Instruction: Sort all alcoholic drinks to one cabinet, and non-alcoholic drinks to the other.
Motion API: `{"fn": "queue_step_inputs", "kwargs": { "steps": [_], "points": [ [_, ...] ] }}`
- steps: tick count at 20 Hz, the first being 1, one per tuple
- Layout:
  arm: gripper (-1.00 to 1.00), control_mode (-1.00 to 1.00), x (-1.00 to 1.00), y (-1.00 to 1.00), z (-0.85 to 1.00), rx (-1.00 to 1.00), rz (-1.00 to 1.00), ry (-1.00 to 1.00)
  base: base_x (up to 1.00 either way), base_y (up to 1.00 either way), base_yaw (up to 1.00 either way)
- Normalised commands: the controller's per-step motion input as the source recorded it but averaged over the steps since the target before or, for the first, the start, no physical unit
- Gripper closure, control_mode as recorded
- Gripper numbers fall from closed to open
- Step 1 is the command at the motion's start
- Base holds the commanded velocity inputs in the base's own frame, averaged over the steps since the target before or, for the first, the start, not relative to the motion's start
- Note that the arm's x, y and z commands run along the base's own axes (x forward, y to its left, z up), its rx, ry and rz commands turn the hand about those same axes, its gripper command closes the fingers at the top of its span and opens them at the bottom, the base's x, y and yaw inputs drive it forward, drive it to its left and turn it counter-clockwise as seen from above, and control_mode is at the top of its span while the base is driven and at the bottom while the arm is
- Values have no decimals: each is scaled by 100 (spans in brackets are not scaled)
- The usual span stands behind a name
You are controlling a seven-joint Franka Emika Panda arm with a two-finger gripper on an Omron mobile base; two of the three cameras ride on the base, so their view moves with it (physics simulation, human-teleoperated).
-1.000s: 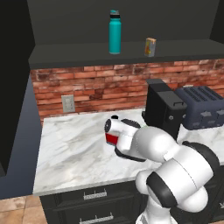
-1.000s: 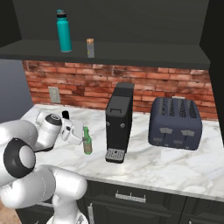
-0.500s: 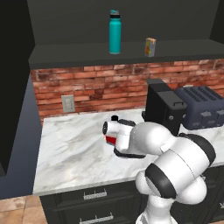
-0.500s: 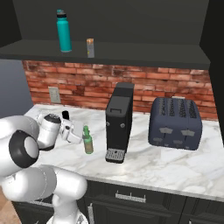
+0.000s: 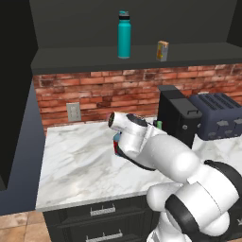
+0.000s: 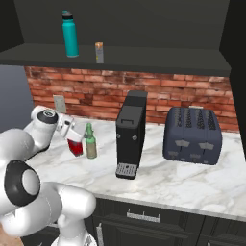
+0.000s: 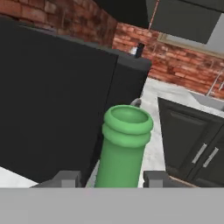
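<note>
Left base view: tall teal cylindrical bottle (image 5: 124,35) and small orange-yellow carton (image 5: 162,50) on the upper shelf.

Right base view: slim green glass bottle (image 6: 90,142) mid-desk, beside the black coffee machine (image 6: 130,134); flat blue flask (image 6: 75,145) just left of the bottle.

Hand view: my hand (image 7: 110,178) released, fingers flanking the neck. I judge it light, rigid, slippery; I would grip below the lip.

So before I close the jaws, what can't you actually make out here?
- Flat blue flask with red label: mostly hidden by the gripper, right base view.
- Slim green bottle: its base is cut off by the hand view's bottom.
- Jaw contact with its neck: cannot tell.
- Small orange-yellow carton: print too small.
</note>
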Motion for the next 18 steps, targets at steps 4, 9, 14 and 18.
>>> {"fn": "queue_step_inputs", "kwargs": {
  "steps": [4,9,14,18],
  "points": [
    [100,-100,-36,0,96,6,8,16,0,0,0],
    [100,-100,-45,-2,65,2,17,13,0,0,0],
    [100,-100,-61,-13,32,0,28,2,0,0,0],
    [100,-100,-67,-19,21,6,36,0,0,0,0]
  ]
}}
